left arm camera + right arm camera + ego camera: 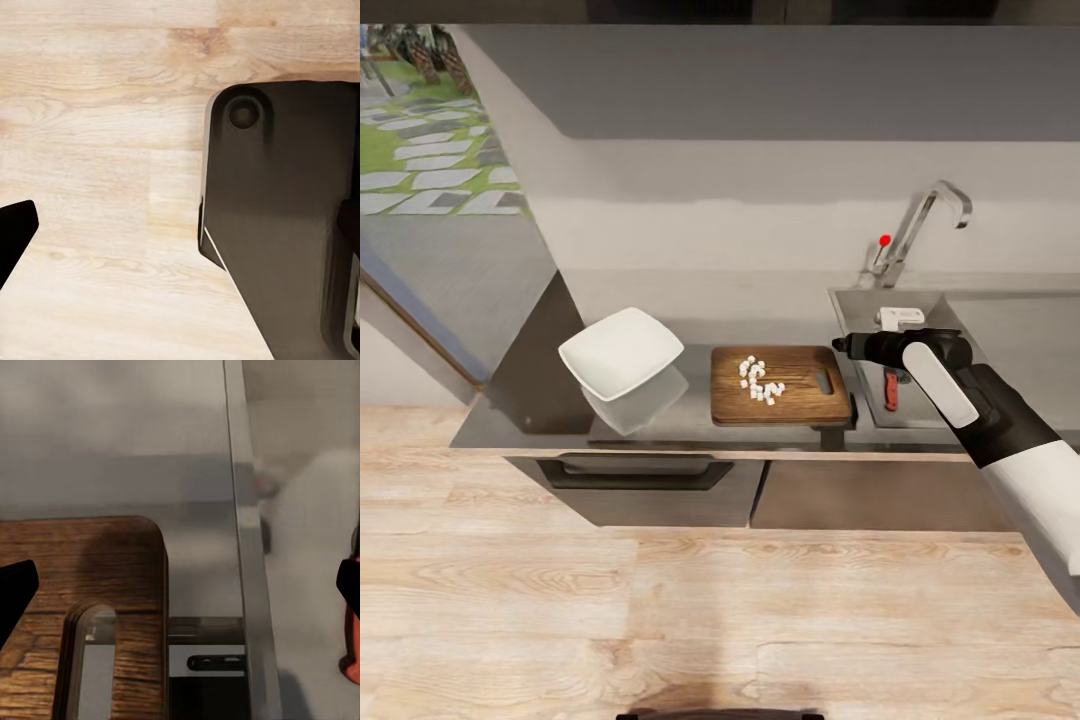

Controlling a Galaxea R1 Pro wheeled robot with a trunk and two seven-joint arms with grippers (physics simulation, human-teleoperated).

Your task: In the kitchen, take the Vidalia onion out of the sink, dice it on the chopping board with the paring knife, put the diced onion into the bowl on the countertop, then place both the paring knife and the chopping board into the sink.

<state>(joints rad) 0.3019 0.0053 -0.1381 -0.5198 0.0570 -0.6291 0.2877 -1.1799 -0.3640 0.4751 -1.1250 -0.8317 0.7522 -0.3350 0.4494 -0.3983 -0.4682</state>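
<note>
Left of right gripper [844,346]: countertop [690,330] with chopping board [780,385], slot handle end nearest fingers. Beneath gripper: sink [870,310], paring knife [891,388] already lying in basin. White bowl [622,352] farther left, looks empty. Diced onion [760,380] sits on board, well left of fingertips. Right gripper spread, empty. Left gripper: cannot tell. Judgement: dice transfer outstanding; next needs board grasped, tipped into bowl.

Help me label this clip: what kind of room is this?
Most likely a home kitchen: a steel sink with a curved faucet, a dark countertop holding a chopping board with diced onion, and drawers below.
</note>
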